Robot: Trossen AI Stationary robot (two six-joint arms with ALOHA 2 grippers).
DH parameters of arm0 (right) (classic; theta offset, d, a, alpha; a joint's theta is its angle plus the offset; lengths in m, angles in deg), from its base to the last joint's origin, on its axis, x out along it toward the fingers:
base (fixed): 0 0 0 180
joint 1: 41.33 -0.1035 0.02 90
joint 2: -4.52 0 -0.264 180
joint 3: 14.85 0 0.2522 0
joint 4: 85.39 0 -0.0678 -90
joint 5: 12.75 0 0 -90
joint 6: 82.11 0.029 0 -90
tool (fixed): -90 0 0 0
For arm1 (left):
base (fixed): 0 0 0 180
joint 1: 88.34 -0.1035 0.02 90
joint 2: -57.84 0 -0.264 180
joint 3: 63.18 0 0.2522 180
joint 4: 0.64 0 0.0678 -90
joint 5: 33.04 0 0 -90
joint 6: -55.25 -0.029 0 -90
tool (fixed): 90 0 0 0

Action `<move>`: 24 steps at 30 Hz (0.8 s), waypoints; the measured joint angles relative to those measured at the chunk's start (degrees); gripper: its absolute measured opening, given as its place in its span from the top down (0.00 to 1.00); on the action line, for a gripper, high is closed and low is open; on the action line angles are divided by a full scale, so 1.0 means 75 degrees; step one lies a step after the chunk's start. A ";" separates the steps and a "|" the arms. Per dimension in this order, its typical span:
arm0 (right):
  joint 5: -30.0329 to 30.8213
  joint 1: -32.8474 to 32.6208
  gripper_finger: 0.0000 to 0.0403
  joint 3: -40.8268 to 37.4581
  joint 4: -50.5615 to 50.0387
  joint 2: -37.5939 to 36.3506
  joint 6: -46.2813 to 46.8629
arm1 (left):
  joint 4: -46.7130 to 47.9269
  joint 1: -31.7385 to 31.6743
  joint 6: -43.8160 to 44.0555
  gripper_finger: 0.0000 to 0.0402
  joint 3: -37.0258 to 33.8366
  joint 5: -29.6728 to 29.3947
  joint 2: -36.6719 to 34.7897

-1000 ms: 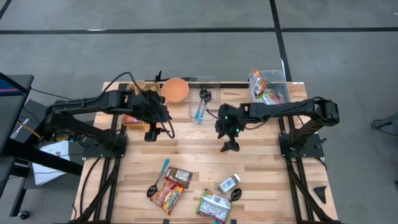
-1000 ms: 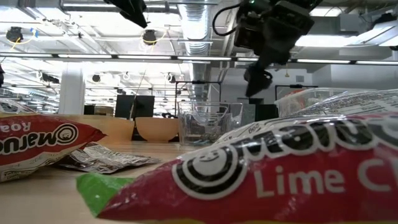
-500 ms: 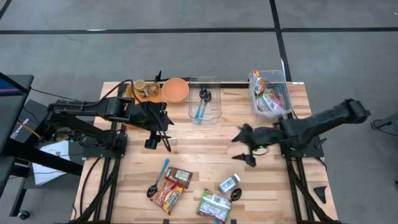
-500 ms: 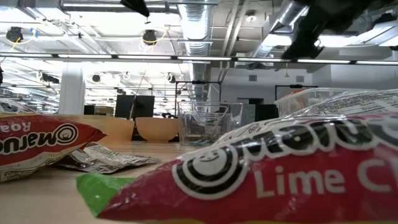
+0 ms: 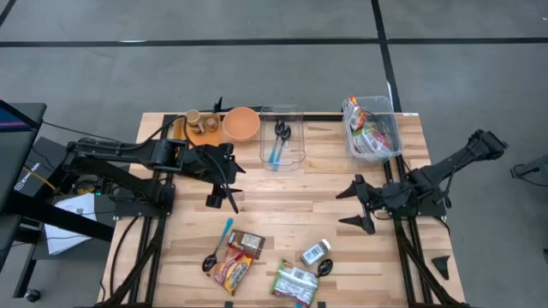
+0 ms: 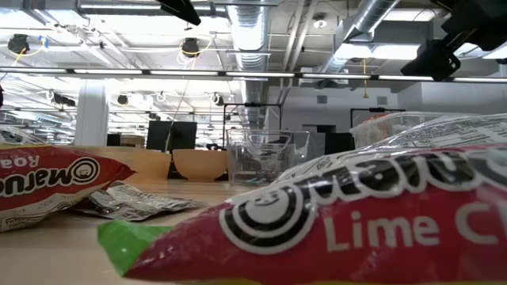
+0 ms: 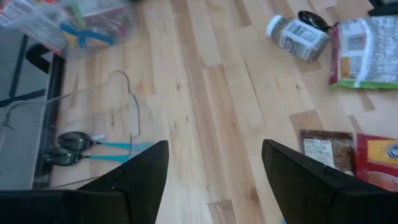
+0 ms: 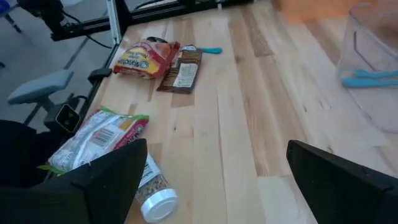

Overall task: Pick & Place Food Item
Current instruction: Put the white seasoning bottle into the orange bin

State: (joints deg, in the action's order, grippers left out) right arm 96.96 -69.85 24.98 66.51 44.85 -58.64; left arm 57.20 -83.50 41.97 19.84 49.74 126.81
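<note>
Near the table's front edge lie a red ramen packet (image 5: pixel 231 272) (image 8: pixel 144 57), a brown packet (image 5: pixel 247 243) (image 7: pixel 323 149), a green ramen packet (image 5: pixel 295 282) (image 8: pixel 96 140) and a small jar (image 5: pixel 315 252) (image 7: pixel 297 37) on its side. My left gripper (image 5: pixel 221 202) (image 7: pixel 214 180) hovers open over bare wood at the table's left middle, with nothing between its fingers. My right gripper (image 5: pixel 353 207) (image 8: pixel 217 186) stands open and empty near the right edge, its fingers toward the table's left, above and to the right of the jar.
At the far right a clear bin (image 5: pixel 370 128) holds food packets. A clear container (image 5: pixel 281 147) with spoons, an orange bowl (image 5: pixel 242 123) and a cup (image 5: pixel 195 118) stand along the far edge. A blue-handled spoon (image 5: pixel 219 244) and a black spoon (image 5: pixel 325 268) lie among the packets.
My right gripper has swung from the table's middle, beside the clear container, toward the right and near edges, tipping from pointing down toward level; it stays open. My left gripper has drifted a little toward the near edge.
</note>
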 joint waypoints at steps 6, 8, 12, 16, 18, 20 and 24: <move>0.0180 -0.0087 0.05 -0.0018 0.0022 0.0219 0.0005 | -0.0121 -0.0003 0.0002 0.37 0.0000 -0.0004 0.0000; 0.0175 -0.0098 0.05 -0.0018 -0.0009 0.0361 -0.0030 | -0.0125 -0.0003 0.0002 0.37 0.0000 -0.0004 0.0000; -0.0281 -0.0242 0.05 -0.0018 -0.0007 0.0898 -0.0187 | -0.0138 -0.0003 0.0003 0.37 0.0000 -0.0004 0.0000; -0.0383 -0.0494 0.05 -0.0018 0.0088 0.1678 -0.0062 | -0.0141 -0.0003 0.0006 0.37 0.0000 -0.0004 0.0000; -0.0210 -0.0554 0.05 -0.0018 0.0329 0.2093 0.0067 | -0.0144 -0.0003 0.0005 0.37 0.0000 -0.0004 0.0000; -0.0136 -0.0535 0.05 -0.0018 0.0655 0.2481 0.0130 | -0.0155 -0.0003 0.0027 0.37 0.0000 -0.0004 0.0000; -0.0359 -0.0472 0.05 -0.0018 0.1221 0.3193 0.0100 | -0.0198 0.0065 0.0030 0.37 0.0000 -0.0004 0.0000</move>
State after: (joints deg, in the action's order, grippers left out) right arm 94.27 -73.39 24.85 75.67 68.80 -57.89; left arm 55.72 -83.01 42.19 19.84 49.72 126.81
